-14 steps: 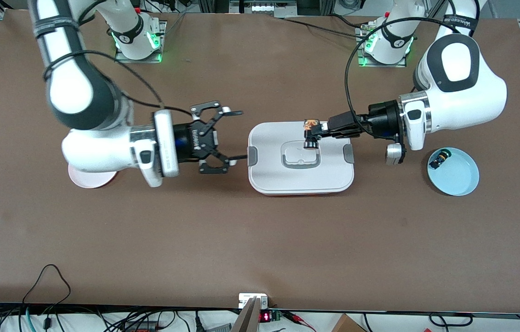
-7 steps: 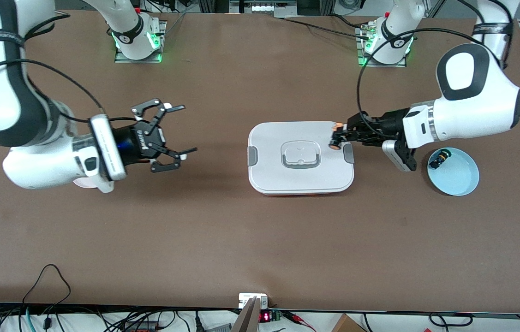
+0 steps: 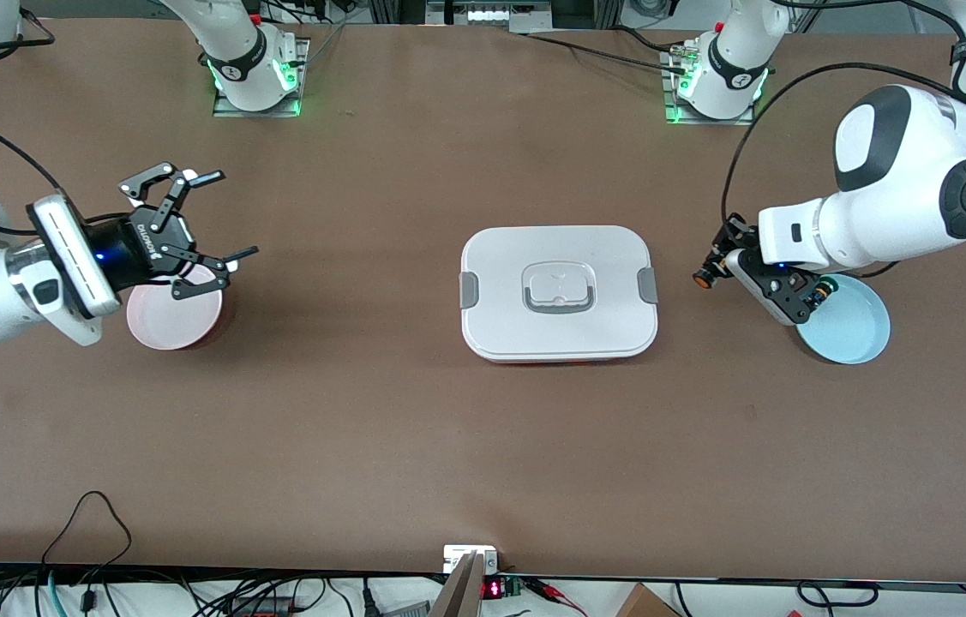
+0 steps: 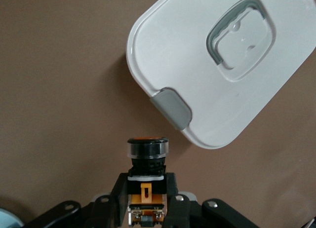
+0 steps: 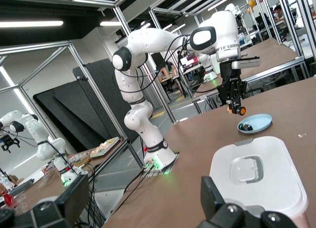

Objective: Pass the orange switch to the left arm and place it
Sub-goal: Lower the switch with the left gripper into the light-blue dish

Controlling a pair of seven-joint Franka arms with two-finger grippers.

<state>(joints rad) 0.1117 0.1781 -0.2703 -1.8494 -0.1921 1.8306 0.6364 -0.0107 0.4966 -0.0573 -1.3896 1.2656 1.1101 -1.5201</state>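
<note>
The box (image 3: 559, 293) sits mid-table (image 3: 414, 428). The right gripper (image 3: 200, 231), fingers spread open and empty, hangs over a pink plate (image 3: 170, 321). The left gripper (image 3: 716, 261), between the box and a blue plate (image 3: 851, 330), has its fingers closed on the orange switch (image 4: 147, 154).
</note>
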